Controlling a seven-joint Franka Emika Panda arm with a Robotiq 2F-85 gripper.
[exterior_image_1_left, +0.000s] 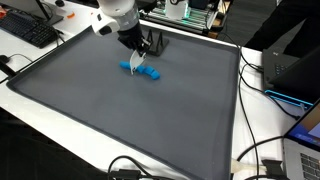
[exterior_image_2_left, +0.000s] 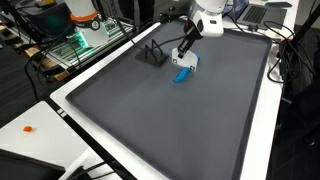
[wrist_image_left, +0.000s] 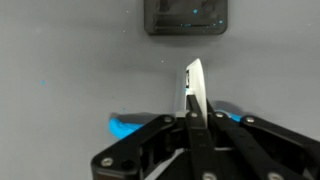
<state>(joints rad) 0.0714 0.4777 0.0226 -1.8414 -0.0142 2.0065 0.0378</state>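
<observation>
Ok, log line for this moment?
gripper: shut; at small blue piece, grip unclear; black boxy holder: apart, on grey mat

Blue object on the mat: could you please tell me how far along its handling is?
Done: the gripper is at the blue object, jaws shut. In hand: grip or mere contact, unclear. Left: it lies on the grey mat, apart from the black stand.

In an exterior view, the white arm's tool (exterior_image_2_left: 182, 62), pinched together, points down right above a small blue object (exterior_image_2_left: 181, 75) lying on the dark grey table (exterior_image_2_left: 150, 125). A small black stand (exterior_image_2_left: 151, 53) sits nearby, apart.
</observation>
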